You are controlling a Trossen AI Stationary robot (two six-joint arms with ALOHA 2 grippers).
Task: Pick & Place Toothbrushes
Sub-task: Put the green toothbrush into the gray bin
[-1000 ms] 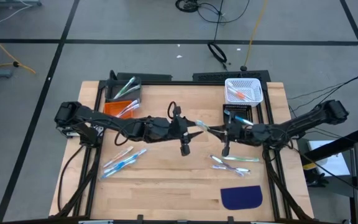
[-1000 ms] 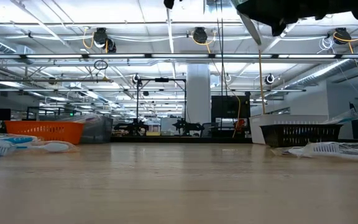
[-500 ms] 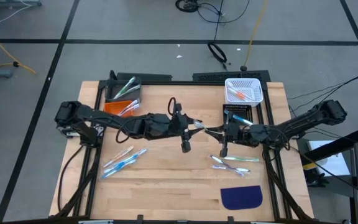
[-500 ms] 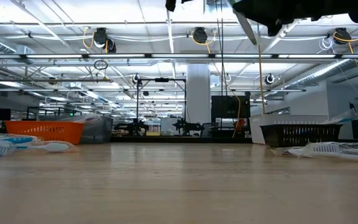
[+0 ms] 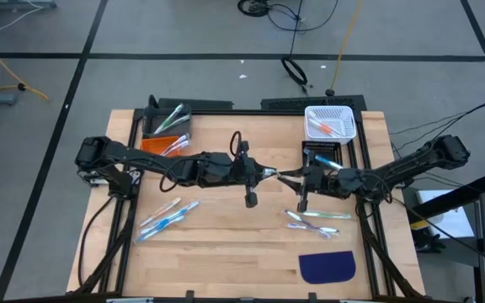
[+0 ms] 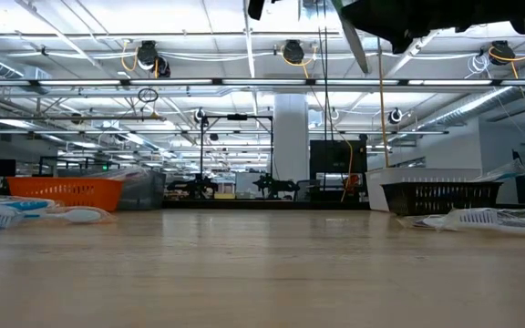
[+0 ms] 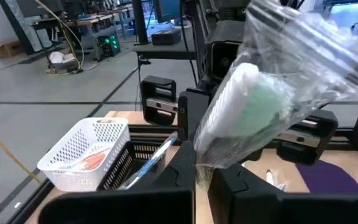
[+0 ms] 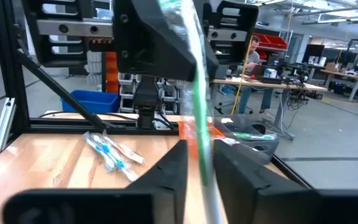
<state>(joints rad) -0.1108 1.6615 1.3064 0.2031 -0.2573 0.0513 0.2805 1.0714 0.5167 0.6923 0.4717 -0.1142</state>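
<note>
Midway above the wooden tabletop (image 5: 226, 227), the left gripper (image 5: 269, 173) is clamped on a slim white-and-green toothbrush in crinkly clear wrapping (image 7: 253, 106), which also runs between the right gripper's (image 5: 286, 177) fingers; whether those grip it I cannot tell.

This is a large robotics lab or industrial workshop — an open hall, not a home. The low view shows a high ceiling (image 6: 153, 55) hung with strip lights, pipes and cable reels (image 6: 147, 55), and rows of workstations (image 6: 235, 187) far behind the wooden bench (image 6: 262, 273). From above, the grey concrete floor (image 5: 183, 25) carries dark tape lines and loose cables (image 5: 293, 67). In the right wrist view a person (image 8: 251, 51) works at a desk with monitors — beside red bins (image 8: 92, 101).
</note>
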